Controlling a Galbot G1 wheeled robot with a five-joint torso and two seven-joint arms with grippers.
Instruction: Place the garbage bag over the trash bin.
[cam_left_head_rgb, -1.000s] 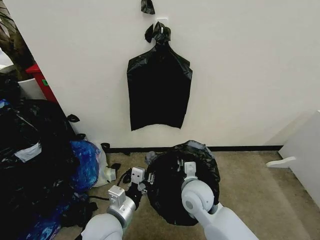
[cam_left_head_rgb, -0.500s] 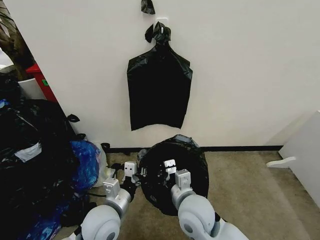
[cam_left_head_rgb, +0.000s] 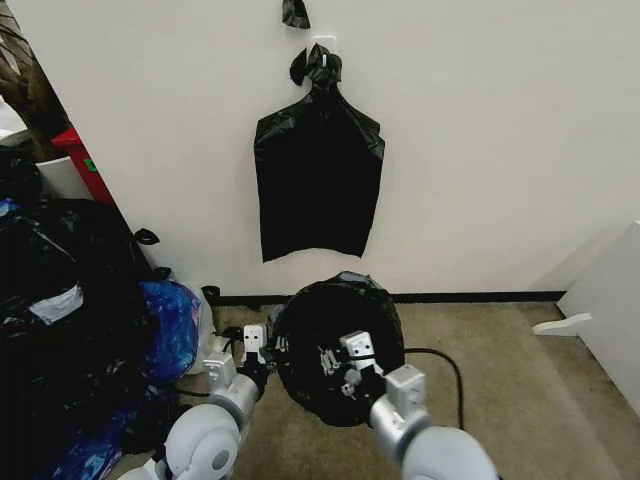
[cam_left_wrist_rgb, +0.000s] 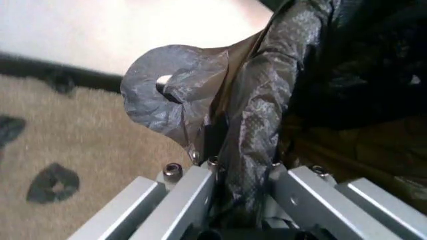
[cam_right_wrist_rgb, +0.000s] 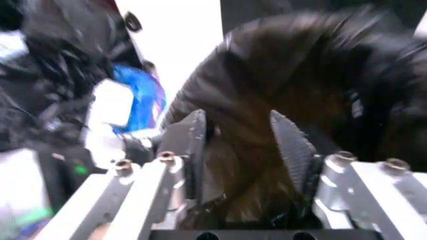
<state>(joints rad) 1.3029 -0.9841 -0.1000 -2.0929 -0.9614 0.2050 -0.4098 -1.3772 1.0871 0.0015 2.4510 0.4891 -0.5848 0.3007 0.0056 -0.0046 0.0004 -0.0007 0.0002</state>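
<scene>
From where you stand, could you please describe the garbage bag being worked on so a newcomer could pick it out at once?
Start at the white wall and drop to the floor below the flat black bags hanging there. The garbage bag is the glossy black round shape there, with the left gripper at its edge and the right gripper above its mouth. Unlike the sacks piled to the left, it stands alone.

Even indoor light, blurred right wrist view

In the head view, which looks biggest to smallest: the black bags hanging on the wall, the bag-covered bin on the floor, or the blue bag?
1. Hanging bags.
2. Garbage bag over the bin, close in size to the hanging bags.
3. Blue bag, partly hidden.
</scene>
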